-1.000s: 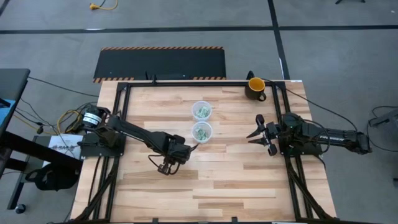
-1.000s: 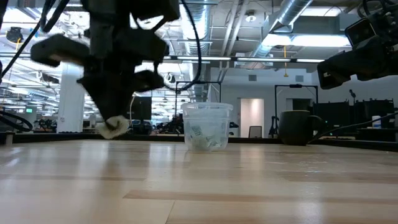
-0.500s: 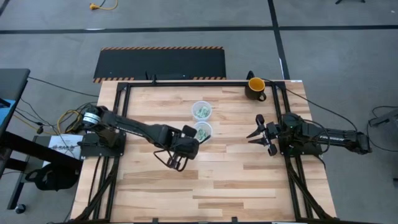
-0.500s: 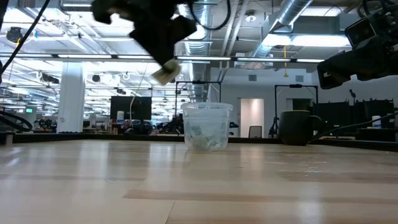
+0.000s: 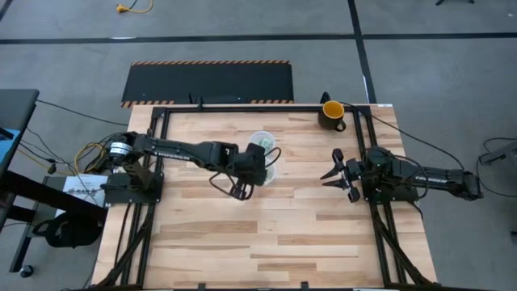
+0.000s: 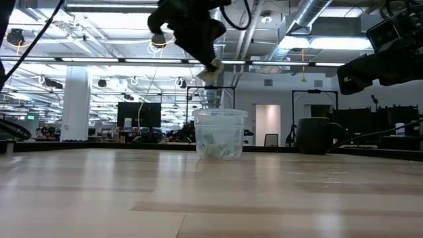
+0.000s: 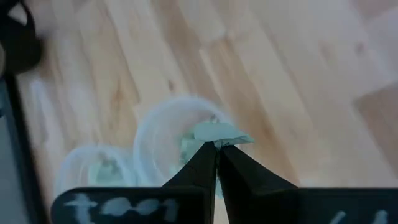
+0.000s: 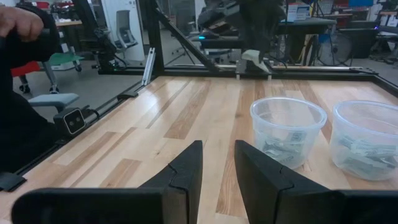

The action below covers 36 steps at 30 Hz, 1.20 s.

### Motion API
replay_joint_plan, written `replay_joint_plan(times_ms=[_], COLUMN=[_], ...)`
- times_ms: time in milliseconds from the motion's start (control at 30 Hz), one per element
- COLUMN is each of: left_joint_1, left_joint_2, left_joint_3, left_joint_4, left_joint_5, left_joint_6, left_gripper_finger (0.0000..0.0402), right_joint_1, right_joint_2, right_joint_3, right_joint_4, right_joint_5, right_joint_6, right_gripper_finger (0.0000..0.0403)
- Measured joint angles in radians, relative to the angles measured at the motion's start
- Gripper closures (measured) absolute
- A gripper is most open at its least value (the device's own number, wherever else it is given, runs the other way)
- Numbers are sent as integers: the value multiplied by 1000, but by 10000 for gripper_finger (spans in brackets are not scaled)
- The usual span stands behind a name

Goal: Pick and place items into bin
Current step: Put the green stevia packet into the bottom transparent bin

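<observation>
My left gripper [image 7: 216, 147] is shut on a small crumpled green-and-white packet [image 7: 219, 132] and hangs in the air over the nearer of two clear plastic cups [image 5: 267, 173]. The low view shows the packet [image 6: 212, 67] well above this cup's rim [image 6: 220, 113]. Both cups stand on the table and hold more green-and-white packets; the farther cup [image 5: 262, 144] is just behind. My right gripper [image 8: 217, 147] is open and waits near the table's right side [image 5: 334, 170], touching nothing. My left gripper pinches the packet between its two fingertips [image 7: 205, 155], on the packet's edge nearest the fingers [image 7: 214, 140]. The fingers point down, slanting toward the cup. The packet is lifted clear and sticks out past the fingertips, above the nearer cup's opening.
A dark mug with a yellow inside [image 5: 331, 113] stands at the table's far right corner. A black frame rail [image 5: 242, 108] runs round the table's far and side edges. Bare wood [image 5: 266, 242] lies on the near half. A person's arm [image 8: 22, 25] shows beyond the table.
My left gripper has risen from just above the table and swung toward the far and right side, to a place over the nearer cup, staying shut. The packet has gone with it, lifted from near table height to well above the cup's rim.
</observation>
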Motion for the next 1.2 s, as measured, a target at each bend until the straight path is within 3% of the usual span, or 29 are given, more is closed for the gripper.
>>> replay_joint_plan(times_ms=[167,500,1067,1200], left_joint_1=[42,100,115,115], left_joint_2=[0,0,0,0], left_joint_3=[0,0,0,0], left_joint_4=[71,111,107,107], left_joint_5=[101,159,160,160], left_joint_6=[15,21,16,16], left_gripper_finger=[400,400,399,381], right_joint_1=[0,0,0,0], right_joint_2=[0,0,0,0], right_joint_3=[0,0,0,0], right_joint_4=[0,0,0,0], right_joint_5=[0,0,0,0], right_joint_6=[0,0,0,0], right_gripper_finger=[316,316,316,316])
